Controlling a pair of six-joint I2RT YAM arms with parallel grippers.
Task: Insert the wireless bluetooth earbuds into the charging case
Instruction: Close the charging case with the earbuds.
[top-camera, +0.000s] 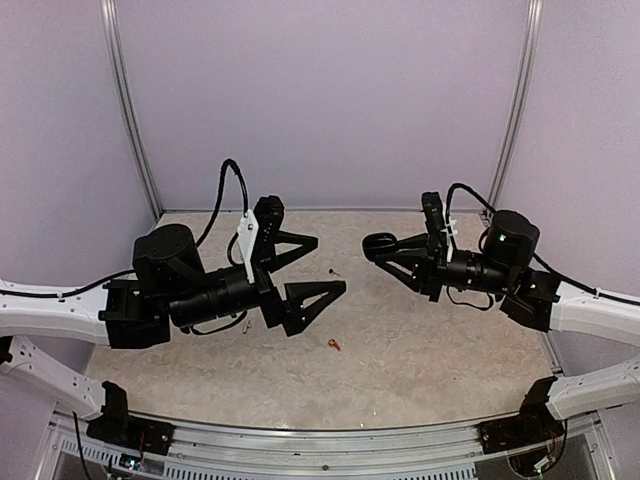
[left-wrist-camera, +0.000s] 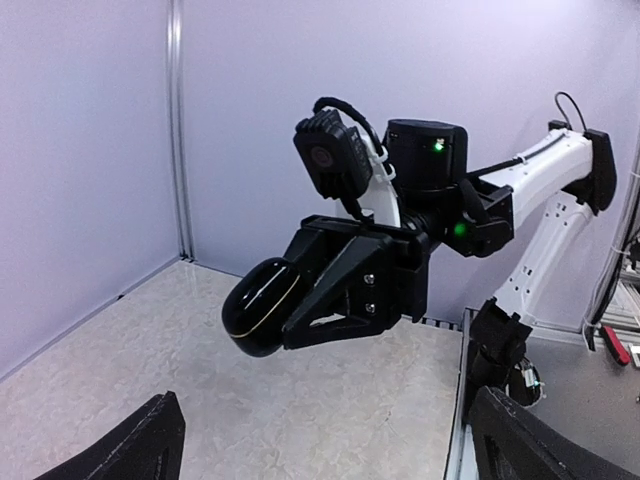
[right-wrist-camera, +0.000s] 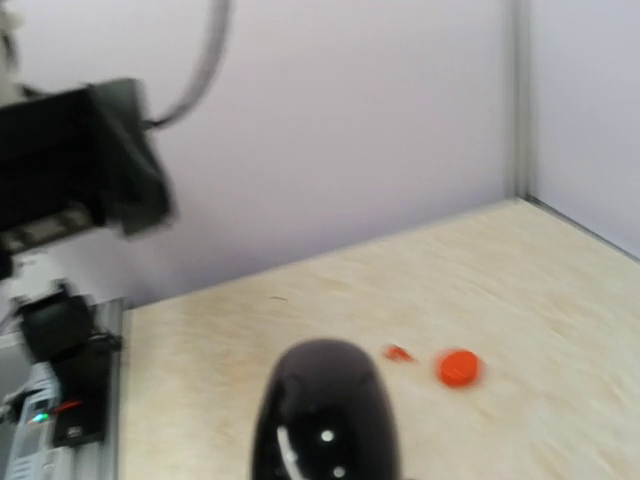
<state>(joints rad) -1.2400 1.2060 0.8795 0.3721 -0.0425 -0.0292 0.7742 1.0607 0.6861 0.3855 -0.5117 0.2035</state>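
A glossy black charging case (top-camera: 378, 243) with a thin gold seam hangs above the table, its lid down, and my right gripper (top-camera: 397, 252) is shut on it. The left wrist view shows that case (left-wrist-camera: 258, 305) sticking out of the right gripper's black fingers (left-wrist-camera: 350, 290). In the right wrist view the case (right-wrist-camera: 325, 415) fills the bottom and hides the fingers. A red-orange earbud (top-camera: 333, 345) lies on the table between the arms. The right wrist view shows it blurred as a small bit with a separate, larger round piece (right-wrist-camera: 458, 367) beside it. My left gripper (top-camera: 331, 263) stands wide open and holds nothing.
A tiny dark speck (top-camera: 332, 271) lies on the marbled table (top-camera: 420, 350) near the left fingertips. Pale walls close the back and both sides. A metal rail (top-camera: 330, 440) runs along the near edge by the arm bases.
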